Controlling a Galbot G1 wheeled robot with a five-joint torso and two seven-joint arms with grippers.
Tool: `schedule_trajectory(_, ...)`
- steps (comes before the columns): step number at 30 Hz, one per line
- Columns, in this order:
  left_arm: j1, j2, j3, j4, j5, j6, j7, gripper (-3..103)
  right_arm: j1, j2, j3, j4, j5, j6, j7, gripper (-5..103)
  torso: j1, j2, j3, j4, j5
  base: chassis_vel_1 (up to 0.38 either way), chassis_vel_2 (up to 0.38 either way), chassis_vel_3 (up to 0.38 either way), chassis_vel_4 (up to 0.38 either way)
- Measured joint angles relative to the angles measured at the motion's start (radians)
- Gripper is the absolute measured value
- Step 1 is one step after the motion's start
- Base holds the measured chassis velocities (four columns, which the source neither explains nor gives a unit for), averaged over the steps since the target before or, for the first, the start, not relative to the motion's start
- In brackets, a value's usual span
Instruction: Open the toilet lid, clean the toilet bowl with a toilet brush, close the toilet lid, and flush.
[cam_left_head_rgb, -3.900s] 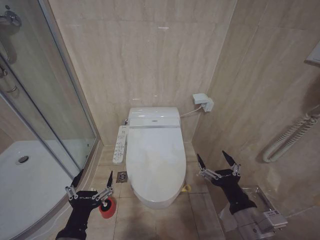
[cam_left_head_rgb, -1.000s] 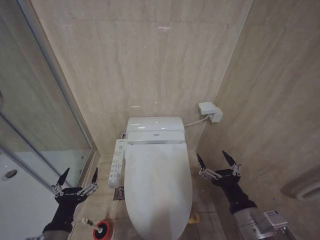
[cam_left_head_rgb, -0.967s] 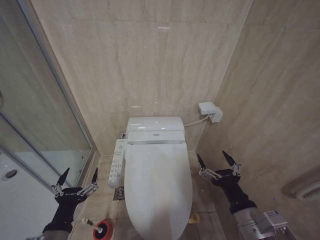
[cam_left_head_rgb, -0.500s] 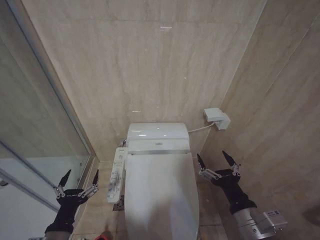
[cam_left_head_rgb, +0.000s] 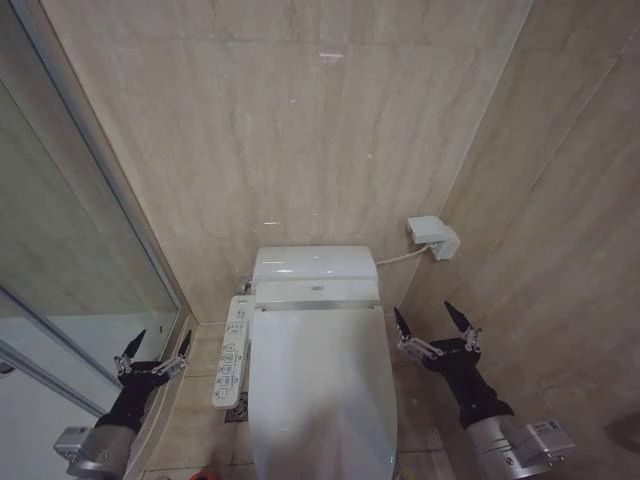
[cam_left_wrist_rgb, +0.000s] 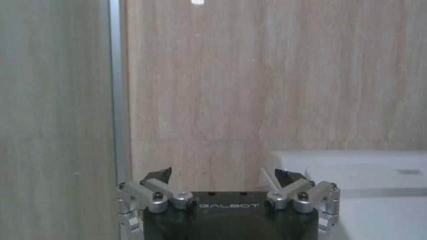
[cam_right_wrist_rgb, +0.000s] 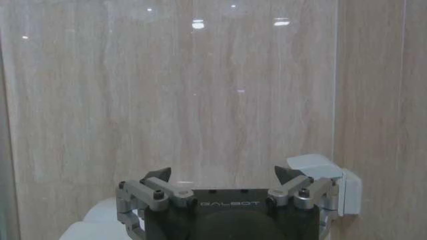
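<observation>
From the head camera, the toilet lid (cam_left_head_rgb: 320, 390) lies shut over the bowl, a solid white oval running from the tank (cam_left_head_rgb: 315, 264) down to the lower edge of the picture, with the side control panel (cam_left_head_rgb: 229, 350) just beside it on the robot's left. Compared with a few seconds ago the whole scene has slid downward and the toilet looms larger, which I read as the camera travelling with the robot rather than anything in the room shifting; the red holder cup and brush that sat on the floor at lower left have slipped out past the bottom edge. The left gripper (cam_left_head_rgb: 153, 345) now sits lower and closer to the glass shower partition (cam_left_head_rgb: 70, 250) than half a second ago, fingers spread, holding nothing. The right gripper (cam_left_head_rgb: 435, 322) hangs beside the lid's right flank, well apart from it, fingers spread wide and empty, placed as before. Over at the left wrist, the black fingertips (cam_left_wrist_rgb: 159, 176) stand apart against the beige wall, with the white tank (cam_left_wrist_rgb: 347, 167) off to one side. At the right wrist the fingertips (cam_right_wrist_rgb: 155, 176) are likewise parted, a white wall box (cam_right_wrist_rgb: 327, 182) beyond them. Judging from this, the robot is closing in for the opening step, which is not yet started.
</observation>
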Motion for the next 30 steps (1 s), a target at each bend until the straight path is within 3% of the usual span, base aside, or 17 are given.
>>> schedule_trajectory(4, -0.053, 0.036, -0.002, 0.072, 0.0, -0.043, 0.027, 100, 0.0, 0.0, 0.0, 0.0, 0.0, 0.0, 0.0, 100, 0.0, 0.0, 0.0, -0.0001, 0.0001, 0.0, 0.0, 0.0, 0.0)
schedule_trajectory(5, -0.068, 0.046, -0.003, 0.093, 0.001, -0.054, 0.031, 94, 0.0, 0.0, 0.0, 0.0, 0.0, 0.0, 0.0, 100, 0.0, 0.0, 0.0, -0.0002, 0.0001, 0.0, 0.0, 0.0, 0.0)
schedule_trajectory(10, -0.14, 0.095, -0.003, 0.185, -0.004, -0.064, 0.047, 94, 0.0, 0.0, 0.0, 0.0, 0.0, 0.0, 0.0, 100, 0.0, 0.0, 0.0, -0.0001, 0.0001, 0.0, 0.0, 0.0, 0.0)
schedule_trajectory(11, -0.157, 0.107, -0.001, 0.211, -0.007, -0.069, 0.055, 68, 0.0, 0.0, 0.0, 0.0, 0.0, 0.0, 0.0, 100, 0.0, 0.0, 0.0, -0.0001, 0.0003, 0.0, 0.0, 0.0, 0.0)
schedule_trajectory(18, -0.224, 0.163, 0.034, 0.334, -0.017, -0.125, 0.062, 68, 0.0, 0.0, 0.0, 0.0, 0.0, 0.0, 0.0, 100, 0.0, 0.0, 0.0, -0.0001, 0.0002, 0.0, 0.0, 0.0, 0.0)
schedule_trajectory(19, -0.234, 0.174, 0.046, 0.357, -0.025, -0.135, 0.059, 41, 0.0, 0.0, 0.0, 0.0, 0.0, 0.0, 0.0, 100, 0.0, 0.0, 0.0, 0.0, 0.0001, 0.0, 0.0, 0.0, 0.0)
schedule_trajectory(25, -0.284, 0.232, 0.103, 0.464, -0.046, -0.183, 0.065, 41, 0.0, 0.0, 0.0, 0.0, 0.0, 0.0, 0.0, 100, 0.0, 0.0, 0.0, 0.0001, 0.0001, 0.0, 0.0, 0.0, 0.0)
schedule_trajectory(26, -0.308, 0.254, 0.12, 0.495, -0.046, -0.199, 0.066, 14, 0.0, 0.0, 0.0, 0.0, 0.0, 0.0, 0.0, 100, 0.0, 0.0, 0.0, 0.0, 0.0, 0.0, 0.0, 0.0, 0.0)
schedule_trajectory(30, -0.365, 0.293, 0.156, 0.547, -0.046, -0.222, 0.06, 14, 0.0, 0.0, 0.0, 0.0, 0.0, 0.0, 0.0, 100, 0.0, 0.0, 0.0, -0.0002, 0.0003, 0.0, 0.0, 0.0, 0.0)
